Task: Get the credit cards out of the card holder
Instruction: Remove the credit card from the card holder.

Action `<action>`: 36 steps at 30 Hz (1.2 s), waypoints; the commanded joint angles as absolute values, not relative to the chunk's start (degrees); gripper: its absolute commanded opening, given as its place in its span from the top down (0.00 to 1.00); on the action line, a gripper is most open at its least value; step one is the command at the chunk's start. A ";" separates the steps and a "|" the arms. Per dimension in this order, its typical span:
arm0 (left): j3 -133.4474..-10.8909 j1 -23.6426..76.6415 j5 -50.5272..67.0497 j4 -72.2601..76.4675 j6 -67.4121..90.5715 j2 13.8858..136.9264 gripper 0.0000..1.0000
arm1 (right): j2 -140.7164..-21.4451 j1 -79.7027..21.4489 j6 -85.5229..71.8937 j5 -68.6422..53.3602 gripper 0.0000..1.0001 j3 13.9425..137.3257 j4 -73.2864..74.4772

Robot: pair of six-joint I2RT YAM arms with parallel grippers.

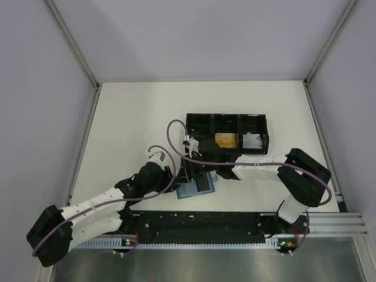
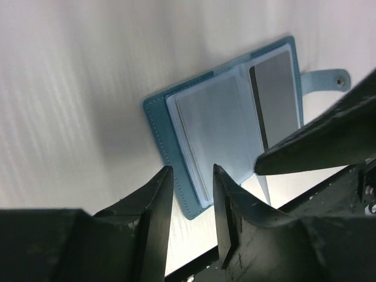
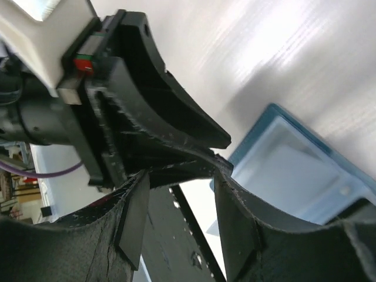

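The teal card holder (image 2: 194,108) lies open on the white table near the arms' bases (image 1: 189,191). A dark-edged credit card (image 2: 276,94) sits in its right leaf's slot. An orange-gold packet lies in the black tray's middle compartment. My left gripper (image 2: 191,176) is open over the holder's near corner, with nothing between its fingers. My right gripper (image 3: 179,182) is open too and empty. One of its fingers (image 2: 317,138) reaches onto the right leaf by the card's lower end. In the right wrist view the holder (image 3: 294,170) shows at right.
A long black three-compartment tray (image 1: 226,116) stands behind the holder, with a white paper wad (image 1: 254,141) in its right compartment. The two grippers crowd together over the holder (image 1: 178,176) (image 1: 202,176). A black rail (image 1: 200,222) runs along the near edge.
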State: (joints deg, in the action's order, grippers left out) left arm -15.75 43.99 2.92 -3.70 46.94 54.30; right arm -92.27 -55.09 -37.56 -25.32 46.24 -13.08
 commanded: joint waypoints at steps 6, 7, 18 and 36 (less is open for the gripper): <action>-15.11 44.21 -11.25 -17.48 51.24 29.38 0.52 | -92.73 -56.16 -33.67 -24.26 0.52 50.44 -10.30; -15.29 44.21 -11.25 -18.19 51.33 27.44 0.52 | -91.42 -56.08 -32.53 -23.74 0.52 50.62 -8.98; -22.58 44.47 3.59 -8.63 50.62 35.14 0.43 | -78.58 -48.79 -27.77 -19.33 0.52 43.61 -1.58; -24.09 50.80 3.96 11.41 57.65 59.15 0.47 | -80.07 -42.98 -31.73 -20.65 0.66 31.64 -10.72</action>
